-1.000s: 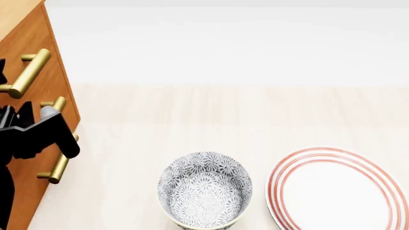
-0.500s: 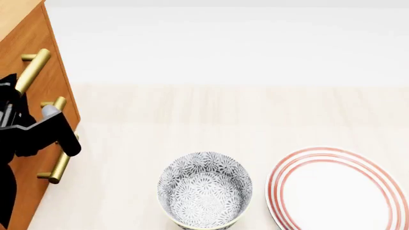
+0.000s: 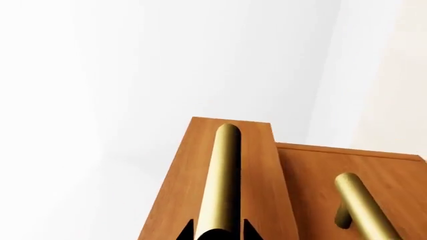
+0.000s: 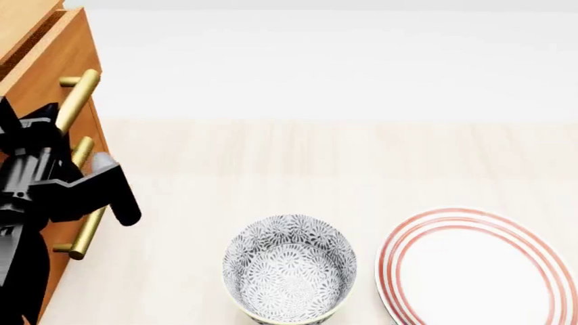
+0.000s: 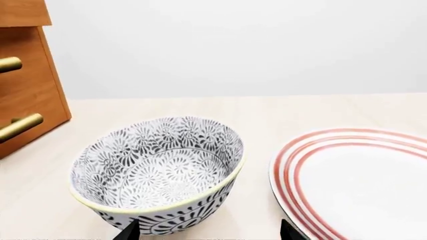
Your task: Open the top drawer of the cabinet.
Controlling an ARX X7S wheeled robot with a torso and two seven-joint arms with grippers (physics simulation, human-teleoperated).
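The cabinet (image 4: 20, 19) stands at the far left of the head view. Its top drawer (image 4: 65, 53) sticks out past the two lower drawer fronts. My left gripper (image 4: 54, 124) is shut on the top drawer's brass bar handle (image 4: 78, 95). In the left wrist view the handle (image 3: 225, 180) runs between my two fingertips (image 3: 250, 231), and the top drawer front (image 3: 257, 170) stands proud of the drawer below (image 3: 313, 175). My right gripper (image 5: 209, 233) is open and empty, low by the patterned bowl; it is out of the head view.
A patterned bowl (image 4: 289, 267) and a red-ringed plate (image 4: 477, 267) sit on the light wood table (image 4: 316, 156). The lower drawers' brass handles (image 4: 83, 233) stick out beside my left arm. The cabinet also shows in the right wrist view (image 5: 30, 92).
The top drawer has slid out of the cabinet, to the right in the head view. My left gripper has moved with it, shut on the handle.
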